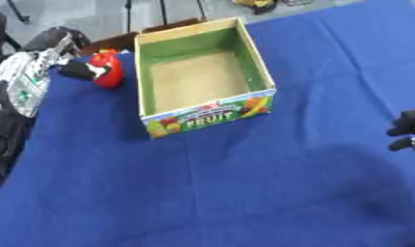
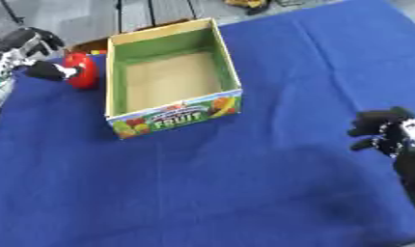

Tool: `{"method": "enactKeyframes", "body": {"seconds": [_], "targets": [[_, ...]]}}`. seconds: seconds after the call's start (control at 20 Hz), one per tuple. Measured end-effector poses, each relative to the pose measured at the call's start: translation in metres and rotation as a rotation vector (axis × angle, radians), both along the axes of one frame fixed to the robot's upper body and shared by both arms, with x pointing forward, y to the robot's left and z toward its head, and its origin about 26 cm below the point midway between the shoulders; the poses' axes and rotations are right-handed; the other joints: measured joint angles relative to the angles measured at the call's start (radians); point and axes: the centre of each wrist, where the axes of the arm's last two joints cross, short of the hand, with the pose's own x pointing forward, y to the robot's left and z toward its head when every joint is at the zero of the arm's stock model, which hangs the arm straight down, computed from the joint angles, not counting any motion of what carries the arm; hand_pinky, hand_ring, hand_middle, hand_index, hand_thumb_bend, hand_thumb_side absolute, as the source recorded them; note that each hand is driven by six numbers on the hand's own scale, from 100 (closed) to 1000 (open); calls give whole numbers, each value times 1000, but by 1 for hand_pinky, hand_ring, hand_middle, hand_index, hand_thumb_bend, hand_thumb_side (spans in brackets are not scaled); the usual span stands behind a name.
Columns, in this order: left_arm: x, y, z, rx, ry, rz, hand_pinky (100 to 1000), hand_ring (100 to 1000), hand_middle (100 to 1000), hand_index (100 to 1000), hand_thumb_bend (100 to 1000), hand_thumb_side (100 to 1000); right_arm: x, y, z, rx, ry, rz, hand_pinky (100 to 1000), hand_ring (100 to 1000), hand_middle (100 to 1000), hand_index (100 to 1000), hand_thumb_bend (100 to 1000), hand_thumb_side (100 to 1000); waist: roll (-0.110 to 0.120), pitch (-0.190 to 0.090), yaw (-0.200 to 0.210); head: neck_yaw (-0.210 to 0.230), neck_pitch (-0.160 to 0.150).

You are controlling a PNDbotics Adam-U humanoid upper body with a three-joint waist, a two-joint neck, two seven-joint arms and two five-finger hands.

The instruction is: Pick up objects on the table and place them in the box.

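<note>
The left hand is open, with only its dark thumb at the near side of a red object [image 1: 109,70], rounded and glossy like an apple or a tomato, though its kind cannot be told for sure. The thumb reaches it from the left, the fingers stand open and clear of it, and the left hand [image 2: 44,71] sits just beside the outer left wall of the box, at about the level of its far half. Whether the red object rests on the cloth or is lifted just off it cannot be told. Behind the hand, the silver and black forearm [image 1: 29,72] runs off toward the left edge of the view.

The right hand [image 2: 381,129] shows at the right edge, over the blue tablecloth [image 1: 244,183], well apart from the box. Its black fingers [image 2: 369,120] are curled inward and hold nothing; in the left eye view only their tips appear at the border.

The box [image 1: 207,116] stands upright and open on the far middle of the cloth, turned a little askew. Its inside walls are green, its floor is plain brown cardboard, and nothing lies in it. The near outer wall carries printed fruit pictures and the word FRUIT.

The blue cloth covers the table from the near edge up to the box and past it on the right. Beyond its far edge, grey floor [image 1: 92,17] shows.
</note>
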Motion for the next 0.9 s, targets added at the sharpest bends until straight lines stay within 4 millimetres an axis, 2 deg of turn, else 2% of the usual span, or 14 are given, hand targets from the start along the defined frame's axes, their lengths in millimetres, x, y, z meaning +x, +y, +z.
{"method": "enactKeyframes", "body": {"seconds": [0.2,0.45,0.55,0.65,0.7,0.8,0.9], "targets": [[2,-4,-2,17,14,-12,787,680,671,799,494,379,0,0,0,0,-1,1,544,648,620,722,100,916,2,6,-6,10,-1],[2,-5,-2,26,25,-18,786,677,673,798,504,384,1,1,3,-1,-9,5,543,648,620,722,100,917,2,6,-8,14,-7],[2,-5,-2,26,29,-19,783,678,676,799,537,400,1,1,3,-2,-10,6,543,648,620,722,100,918,2,7,-10,14,-9],[2,-6,-3,26,39,-25,789,692,683,801,563,414,1,1,3,-2,-11,7,543,648,620,722,100,919,2,11,-11,15,-9],[3,-8,-4,23,45,-31,808,737,706,807,586,431,1,1,3,-2,-11,7,543,648,620,722,100,919,2,12,-12,15,-9],[3,-10,-7,21,54,-37,825,767,733,818,607,448,1,1,3,-3,-11,8,543,648,620,722,100,919,2,14,-13,15,-11],[4,-12,-10,20,59,-41,830,778,742,817,605,450,1,1,3,-3,-11,8,543,649,620,722,100,920,2,19,-14,15,-15]]}}
